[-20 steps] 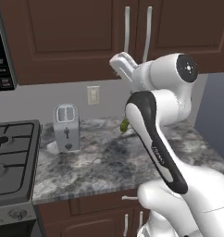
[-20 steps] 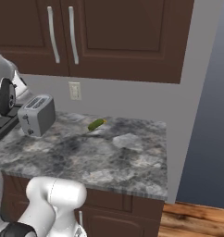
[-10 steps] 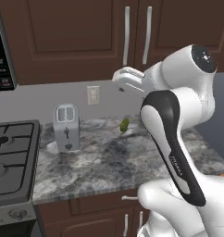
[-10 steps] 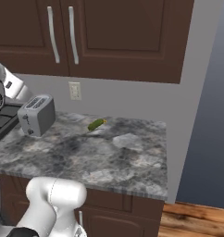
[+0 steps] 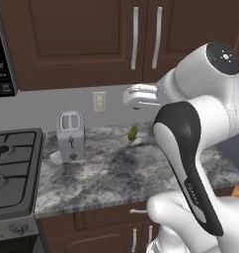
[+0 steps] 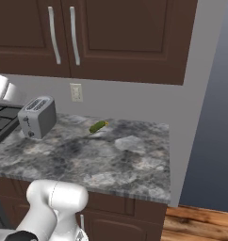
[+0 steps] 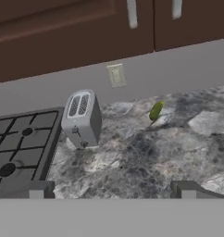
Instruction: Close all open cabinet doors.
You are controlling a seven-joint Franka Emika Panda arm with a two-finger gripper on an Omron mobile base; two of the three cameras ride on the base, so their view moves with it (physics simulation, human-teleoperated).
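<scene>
My gripper is spread wide, holding nothing, up in the air in front of the wall just below the cabinet doors. Both doors sit flush and shut above the counter, their silver bar handles side by side. A silver toaster stands near the stove, at the counter's left. A small green pickle lies by the back wall, well apart from the toaster. A wall outlet sits between them, higher up. Nothing blocks the doors. No readable writing anywhere.
</scene>
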